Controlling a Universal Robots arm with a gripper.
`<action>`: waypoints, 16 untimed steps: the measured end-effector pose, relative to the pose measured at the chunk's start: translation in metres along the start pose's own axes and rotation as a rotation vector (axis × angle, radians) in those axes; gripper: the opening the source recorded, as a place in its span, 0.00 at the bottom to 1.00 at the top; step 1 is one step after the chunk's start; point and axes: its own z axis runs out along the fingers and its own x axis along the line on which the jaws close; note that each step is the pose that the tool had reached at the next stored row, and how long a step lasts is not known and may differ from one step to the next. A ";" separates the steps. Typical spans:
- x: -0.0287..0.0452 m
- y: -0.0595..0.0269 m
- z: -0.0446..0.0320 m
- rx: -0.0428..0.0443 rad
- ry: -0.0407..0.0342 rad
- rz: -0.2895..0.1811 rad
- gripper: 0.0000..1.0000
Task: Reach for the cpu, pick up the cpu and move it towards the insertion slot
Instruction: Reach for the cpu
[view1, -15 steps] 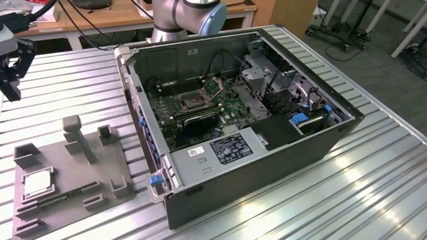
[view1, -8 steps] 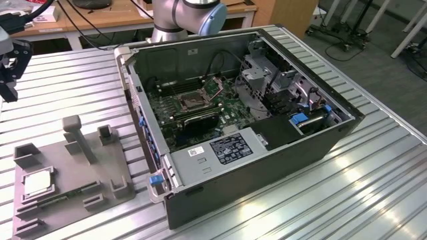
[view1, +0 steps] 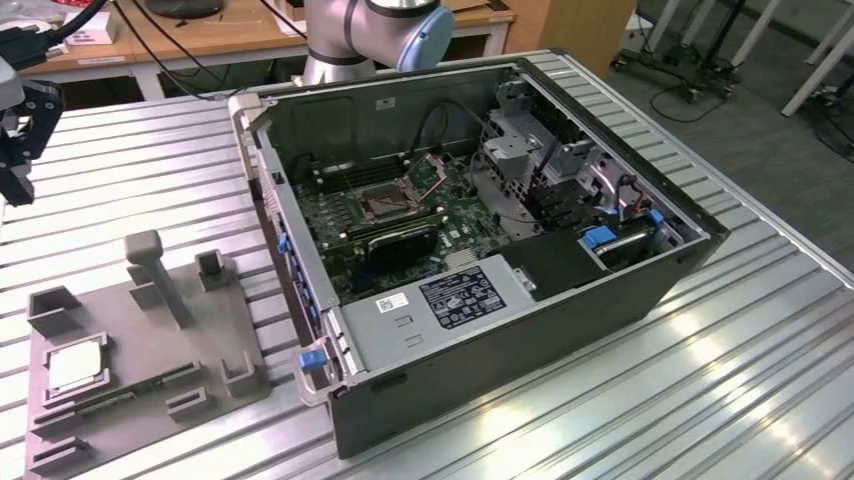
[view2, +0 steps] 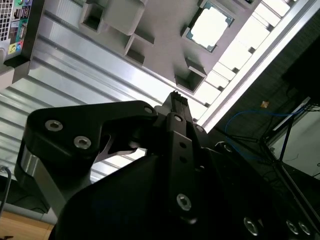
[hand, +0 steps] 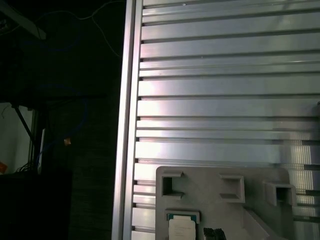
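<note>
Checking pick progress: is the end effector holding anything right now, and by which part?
Nothing is held. The end effector hangs away from the cpu, which lies untouched in its seat on the grey fixture plate.

Arm (view1: 380, 30) joint at rear; gripper (view1: 20, 160) hangs at exterior view's left edge, pointing down

High exterior view overlooks table (view1: 747, 380); both wrist views share fixture plate (hand: 215, 205).
</note>
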 end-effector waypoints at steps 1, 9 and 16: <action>0.0000 0.0000 0.0000 0.0000 0.0000 0.000 0.11; 0.0000 0.0000 0.0000 0.0001 0.0000 0.000 0.18; 0.0000 0.0000 0.0000 0.0001 0.0000 0.000 0.25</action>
